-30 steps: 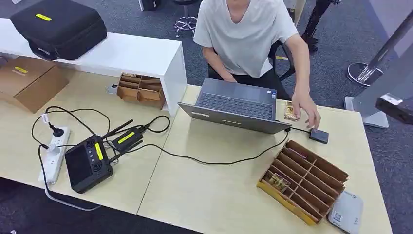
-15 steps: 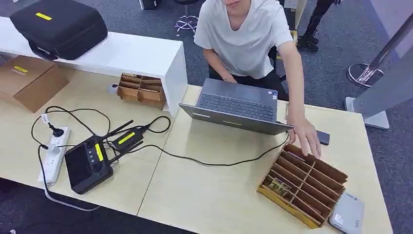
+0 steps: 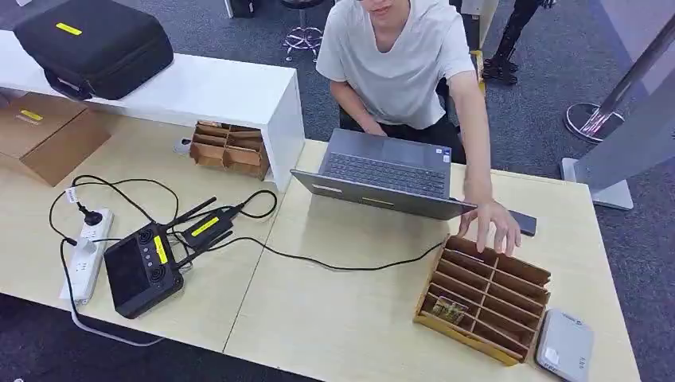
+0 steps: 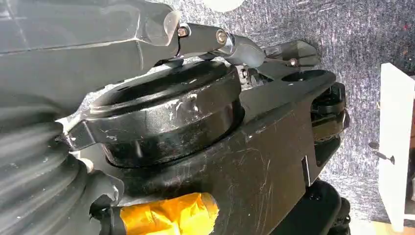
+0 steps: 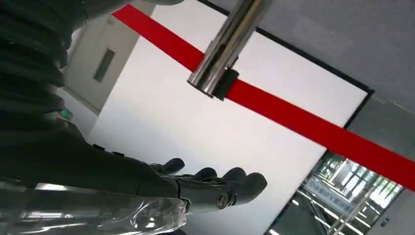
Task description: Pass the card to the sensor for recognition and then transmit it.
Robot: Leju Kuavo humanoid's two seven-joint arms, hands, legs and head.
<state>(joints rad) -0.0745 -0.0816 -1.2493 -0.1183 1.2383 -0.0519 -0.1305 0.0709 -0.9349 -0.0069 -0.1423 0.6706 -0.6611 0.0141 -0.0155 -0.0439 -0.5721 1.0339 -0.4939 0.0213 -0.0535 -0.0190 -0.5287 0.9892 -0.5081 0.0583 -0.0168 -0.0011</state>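
Right hand [image 5: 195, 188]: seen in its wrist view, dark fingers [image 5: 244, 183] stretched out side by side, grasping nothing, released; behind it a white wall panel with a red stripe [image 5: 313, 127] and a chrome post [image 5: 222, 46]. Left hand: its wrist view looks at the grey carpet and a white furniture edge [image 4: 395, 147]; whether that hand is released or clenched cannot be told. Card [image 3: 450, 309]: one patterned card lies in a slot at the near end of the brown slotted card tray [image 3: 482, 298] on the light wooden table [image 3: 342, 318], well apart from the right hand. Sensor [image 3: 524, 222]: small dark flat pad on the table just beyond the tray, partly behind a person's hand [image 3: 492, 225], which reaches over the tray's far edge. Person in a white T-shirt [image 3: 398, 60], seated at the far side of the table. Open grey laptop [image 3: 386, 175] in front of the person, beside the sensor. Small grey box [image 3: 563, 347] just beside the tray at the table's near corner. Black handheld controller [image 3: 145, 267] with antennas, white power strip [image 3: 86, 255] and black cables at the other end of the table. Second cardboard organiser [image 3: 229, 147] against a white bench [image 3: 199, 87] that bears a black case [image 3: 91, 44]. Cardboard box [image 3: 48, 135] next to the bench.
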